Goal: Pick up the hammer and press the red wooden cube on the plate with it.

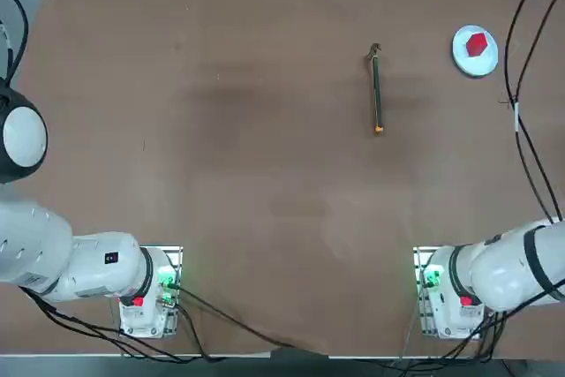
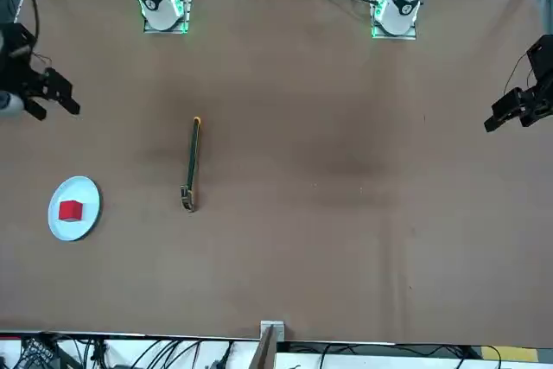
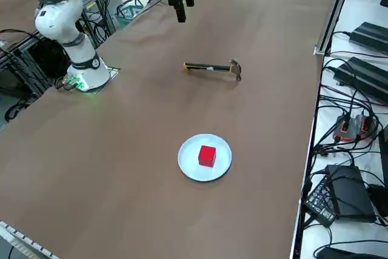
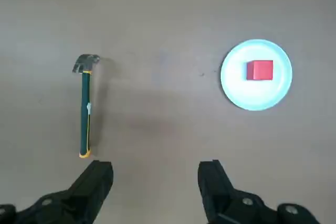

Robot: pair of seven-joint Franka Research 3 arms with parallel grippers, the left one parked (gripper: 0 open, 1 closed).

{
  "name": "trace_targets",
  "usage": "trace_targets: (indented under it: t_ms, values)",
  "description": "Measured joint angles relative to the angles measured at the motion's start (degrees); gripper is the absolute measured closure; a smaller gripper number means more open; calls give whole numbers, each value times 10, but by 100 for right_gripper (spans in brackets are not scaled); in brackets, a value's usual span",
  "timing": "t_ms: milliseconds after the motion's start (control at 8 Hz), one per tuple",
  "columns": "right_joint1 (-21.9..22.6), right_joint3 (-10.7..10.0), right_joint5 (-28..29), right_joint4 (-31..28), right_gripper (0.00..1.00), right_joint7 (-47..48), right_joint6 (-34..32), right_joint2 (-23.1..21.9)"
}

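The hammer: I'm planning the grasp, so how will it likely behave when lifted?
The hammer looks stiff, so the slim handle should rise without bending. Its metal head is probably the heavy end and may dip if gripped near the orange tip. The right pincer, open above the table, holds nothing.

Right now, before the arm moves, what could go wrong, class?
The right claw hangs open above the table; closing off-line could tip or push the hammer's slim handle. The red cube sits loose on the plate, so an off-centre press might slide it off.
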Motion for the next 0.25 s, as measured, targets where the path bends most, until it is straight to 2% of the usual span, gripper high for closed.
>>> trace_targets:
  t_ms: [125,250]
  values:
    - [-53,49,0,0,0,0,-8,-3]
    - [-92,88,-1,0,0,0,-11,-4]
